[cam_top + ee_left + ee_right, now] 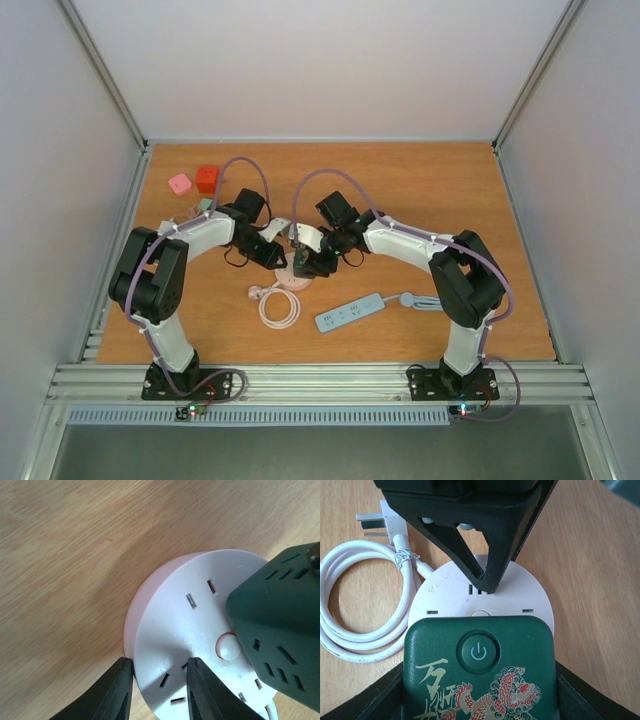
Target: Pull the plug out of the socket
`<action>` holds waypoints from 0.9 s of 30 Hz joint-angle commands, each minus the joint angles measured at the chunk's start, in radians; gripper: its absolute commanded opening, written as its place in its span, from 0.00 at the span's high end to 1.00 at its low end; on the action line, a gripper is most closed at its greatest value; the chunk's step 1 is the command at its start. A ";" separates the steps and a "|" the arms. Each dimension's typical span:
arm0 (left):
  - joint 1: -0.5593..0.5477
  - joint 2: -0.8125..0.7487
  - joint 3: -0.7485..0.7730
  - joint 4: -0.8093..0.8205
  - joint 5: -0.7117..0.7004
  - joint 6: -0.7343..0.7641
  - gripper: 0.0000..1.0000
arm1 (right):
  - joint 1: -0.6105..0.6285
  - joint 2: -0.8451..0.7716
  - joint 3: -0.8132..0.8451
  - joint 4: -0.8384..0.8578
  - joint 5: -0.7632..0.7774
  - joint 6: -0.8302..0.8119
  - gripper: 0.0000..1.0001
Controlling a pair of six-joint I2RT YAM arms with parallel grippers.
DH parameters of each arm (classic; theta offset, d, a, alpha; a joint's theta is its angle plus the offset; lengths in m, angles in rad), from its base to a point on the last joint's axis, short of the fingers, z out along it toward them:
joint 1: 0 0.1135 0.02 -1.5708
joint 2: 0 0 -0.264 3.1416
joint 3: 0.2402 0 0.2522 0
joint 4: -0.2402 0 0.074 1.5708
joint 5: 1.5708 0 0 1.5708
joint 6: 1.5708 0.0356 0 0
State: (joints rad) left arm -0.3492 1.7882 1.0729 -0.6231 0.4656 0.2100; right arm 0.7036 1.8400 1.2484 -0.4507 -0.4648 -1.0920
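A round socket (288, 279) (185, 625) (530, 597), white on top with a pink side wall, lies on the wooden table. A dark green plug (303, 262) (280, 630) (479, 670) with a power button and a dragon print sits on it. My right gripper (310, 264) (479, 692) is shut on the plug, one black finger on each flank. My left gripper (281, 258) (157, 670) pinches the socket's rim, with one finger (117, 685) on the pink wall and the other on the white face.
The socket's white cable (278, 306) (350, 605) lies coiled to its near left, its own pins (372, 524) free on the table. A light blue power strip (350, 313) lies near the right arm. Red (207, 178), pink (180, 183) and green (205, 203) blocks sit far left.
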 commanded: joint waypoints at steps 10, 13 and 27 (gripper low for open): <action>0.001 0.097 -0.044 0.023 -0.261 0.019 0.70 | -0.004 -0.032 0.057 0.003 -0.093 0.073 0.96; 0.000 0.099 -0.039 0.022 -0.264 0.018 0.70 | 0.020 -0.046 0.019 0.030 -0.029 0.044 0.96; -0.003 0.107 -0.036 0.025 -0.290 0.019 0.71 | 0.062 -0.061 0.029 0.058 0.045 0.097 0.97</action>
State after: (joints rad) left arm -0.3561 1.7931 1.0809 -0.6205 0.4557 0.2100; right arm 0.7513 1.8099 1.2045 -0.4091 -0.3557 -1.0569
